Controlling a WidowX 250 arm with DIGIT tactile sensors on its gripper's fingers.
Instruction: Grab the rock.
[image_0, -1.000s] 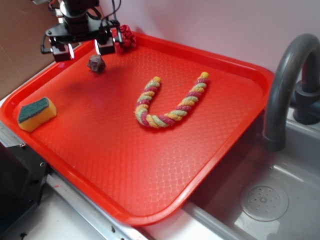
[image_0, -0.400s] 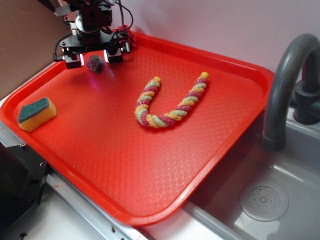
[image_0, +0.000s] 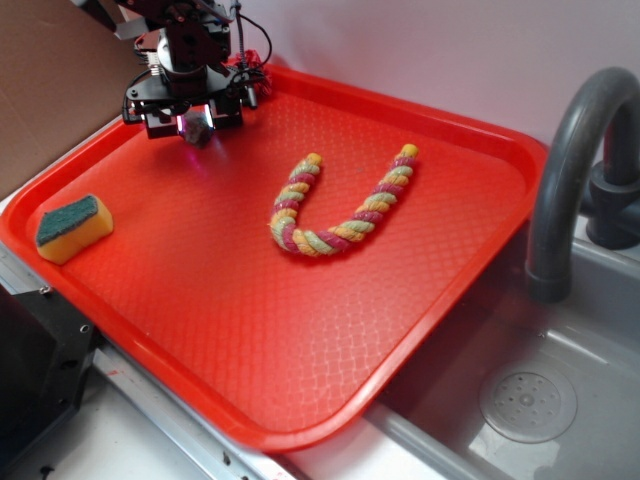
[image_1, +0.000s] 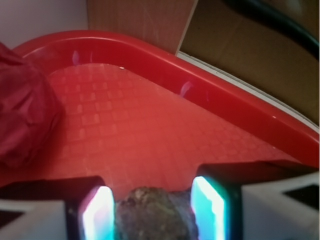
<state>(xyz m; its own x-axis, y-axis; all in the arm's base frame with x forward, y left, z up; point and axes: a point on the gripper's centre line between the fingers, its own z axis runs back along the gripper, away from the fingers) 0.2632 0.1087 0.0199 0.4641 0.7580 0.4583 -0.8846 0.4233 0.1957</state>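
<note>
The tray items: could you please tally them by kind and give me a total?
Rock, between the end effector fingers: 1
Sponge, yellow with green top: 1
Braided rope, U-shaped: 1
Dark red ruffled ball, at the far corner: 1
Total on the red tray: 4

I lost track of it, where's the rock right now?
In the exterior view the rock sits at the tray's far left corner, between the gripper's fingers, near the red ball.
</note>
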